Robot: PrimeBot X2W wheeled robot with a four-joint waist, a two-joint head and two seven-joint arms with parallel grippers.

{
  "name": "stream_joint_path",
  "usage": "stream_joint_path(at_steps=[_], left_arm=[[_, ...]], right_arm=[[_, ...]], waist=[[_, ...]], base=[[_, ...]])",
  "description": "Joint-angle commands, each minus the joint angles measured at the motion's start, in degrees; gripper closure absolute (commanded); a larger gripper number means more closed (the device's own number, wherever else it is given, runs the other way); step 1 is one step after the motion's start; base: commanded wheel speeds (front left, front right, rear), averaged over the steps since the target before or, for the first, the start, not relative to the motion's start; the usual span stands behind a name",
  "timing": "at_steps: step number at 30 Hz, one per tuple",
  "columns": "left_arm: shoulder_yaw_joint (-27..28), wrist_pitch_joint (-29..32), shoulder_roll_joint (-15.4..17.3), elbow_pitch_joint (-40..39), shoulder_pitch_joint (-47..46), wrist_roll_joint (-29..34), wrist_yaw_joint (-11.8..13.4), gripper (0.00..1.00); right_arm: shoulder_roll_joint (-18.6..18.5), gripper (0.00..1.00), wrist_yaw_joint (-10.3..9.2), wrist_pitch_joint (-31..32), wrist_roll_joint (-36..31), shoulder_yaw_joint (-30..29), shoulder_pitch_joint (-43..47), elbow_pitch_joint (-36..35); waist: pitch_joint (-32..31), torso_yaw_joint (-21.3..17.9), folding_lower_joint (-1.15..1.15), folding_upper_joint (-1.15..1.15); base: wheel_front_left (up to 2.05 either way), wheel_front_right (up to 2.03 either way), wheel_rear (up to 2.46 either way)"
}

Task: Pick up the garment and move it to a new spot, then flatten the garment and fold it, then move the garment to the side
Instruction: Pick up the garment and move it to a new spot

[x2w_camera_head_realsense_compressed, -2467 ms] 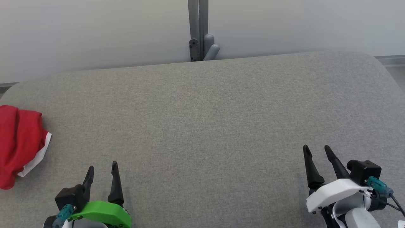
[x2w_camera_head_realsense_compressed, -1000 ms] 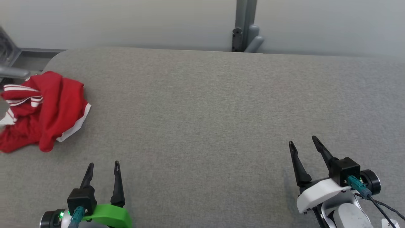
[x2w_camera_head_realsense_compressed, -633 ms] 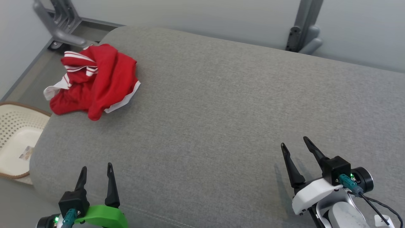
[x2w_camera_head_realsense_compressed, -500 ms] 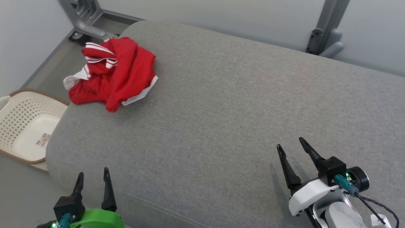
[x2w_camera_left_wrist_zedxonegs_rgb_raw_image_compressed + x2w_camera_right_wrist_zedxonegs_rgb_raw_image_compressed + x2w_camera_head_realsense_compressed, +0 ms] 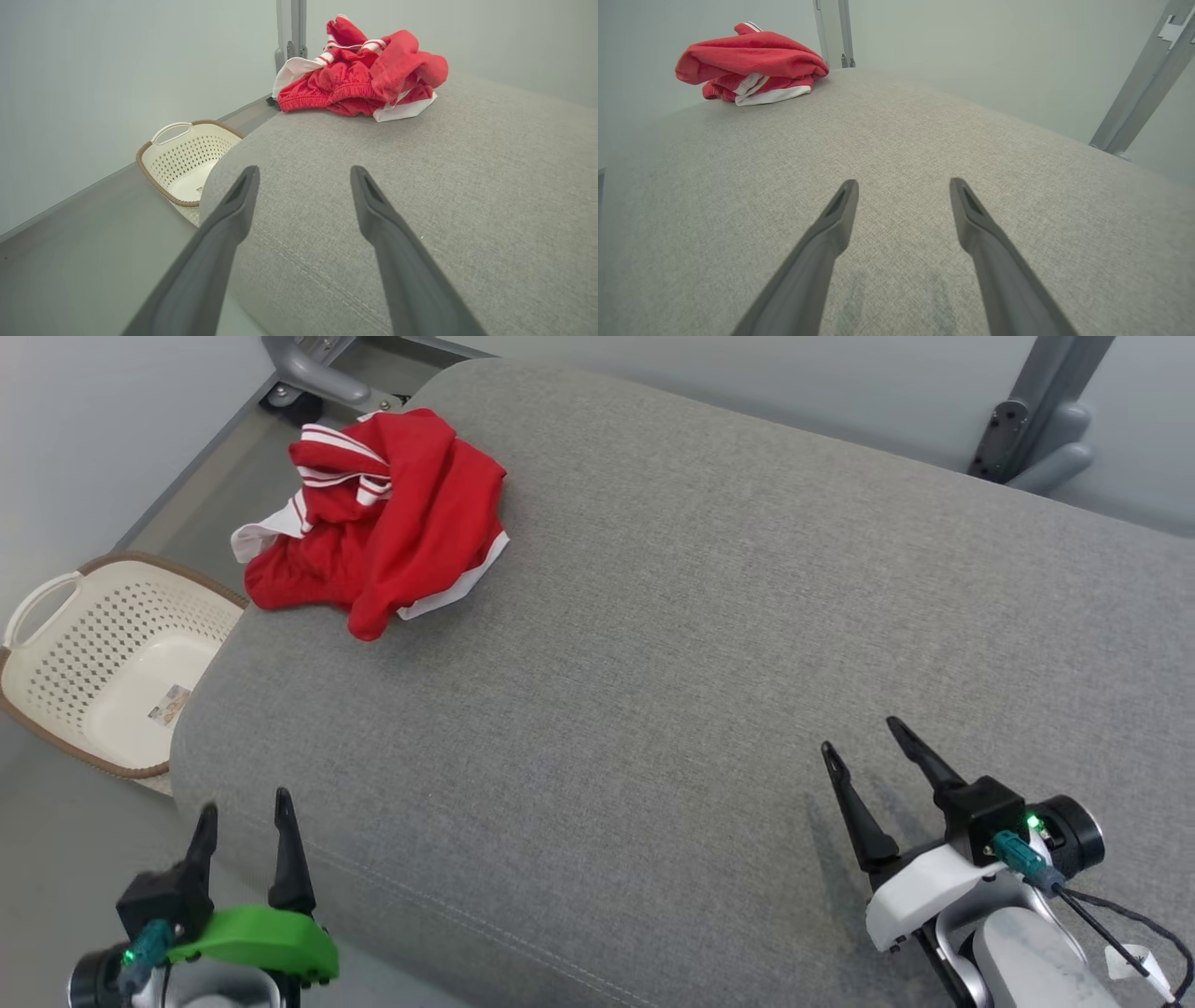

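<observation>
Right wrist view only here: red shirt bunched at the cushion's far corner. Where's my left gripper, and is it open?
Observer: The left gripper is open, at the cushion's near left corner, apart from the garment.
Operator: Anything on the floor there?
Observer: A cream perforated basket stands on the floor left of the cushion.
Operator: Shirt fully on the cushion?
Observer: Its white part lies right at the left edge.
</observation>
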Motion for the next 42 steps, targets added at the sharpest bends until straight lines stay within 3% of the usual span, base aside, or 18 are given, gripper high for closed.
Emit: stream_joint_path(at_steps=[1,8,17,27,31,32,33,37,42], left_arm=[[0.60,-0.04,0.43,0.57,-2.93,0.71,-0.75,0.00],[2.90,-0.04,4.56,7.22,-16.40,2.94,-3.44,0.00],[2.59,-0.04,10.96,19.49,-31.96,0.56,-5.15,0.00],[-2.87,-0.04,15.31,31.80,-39.57,-3.96,-5.07,0.00],[-3.00,-0.05,15.83,36.43,-42.49,-2.90,-2.41,0.00],[-3.10,-0.05,15.80,37.30,-42.74,-2.70,-2.13,0.21],[-3.08,-0.04,15.87,37.74,-43.05,-2.64,-1.99,1.00],[-2.71,-0.05,15.90,37.54,-43.50,-2.50,-1.81,1.00],[-3.49,-0.05,18.08,28.40,-42.80,0.03,-2.78,1.00]], right_arm=[[-1.01,0.00,-0.07,-0.17,-0.25,-0.05,-1.06,-0.67],[-4.17,0.00,-0.06,-0.17,0.16,0.89,-3.70,-3.30],[-6.28,0.00,-0.06,-0.17,0.80,0.82,-5.80,-6.28],[-7.43,0.00,-0.06,-0.17,0.98,0.05,-7.20,-7.57],[-7.43,0.00,-0.06,-0.17,1.02,0.00,-7.45,-7.50],[-7.36,0.00,-0.06,-0.17,1.02,-0.07,-7.59,-7.47],[-7.29,0.00,-0.06,-0.17,1.04,-0.08,-7.72,-7.43],[-6.63,0.00,-0.06,-0.16,1.26,-0.25,-7.69,-6.78],[-4.42,0.00,-0.06,-0.17,1.91,-0.42,-6.94,-6.14]], waist=[[2.66,-3.76,0.00,0.00],[7.86,-9.60,0.00,0.00],[14.60,-15.36,0.00,0.00],[18.40,-18.61,0.00,0.00],[18.92,-19.33,0.00,0.00],[18.94,-19.43,0.00,0.00],[18.96,-19.51,0.00,0.00],[18.12,-19.73,0.00,0.00],[14.42,-20.52,0.00,0.00]], base=[[0.00,0.00,0.00],[0.00,0.00,0.00],[0.00,0.00,0.00],[0.00,0.00,0.00],[0.00,0.00,0.00],[0.00,0.00,0.00],[0.00,0.00,0.00],[0.00,0.00,0.00],[0.00,0.00,0.00]])
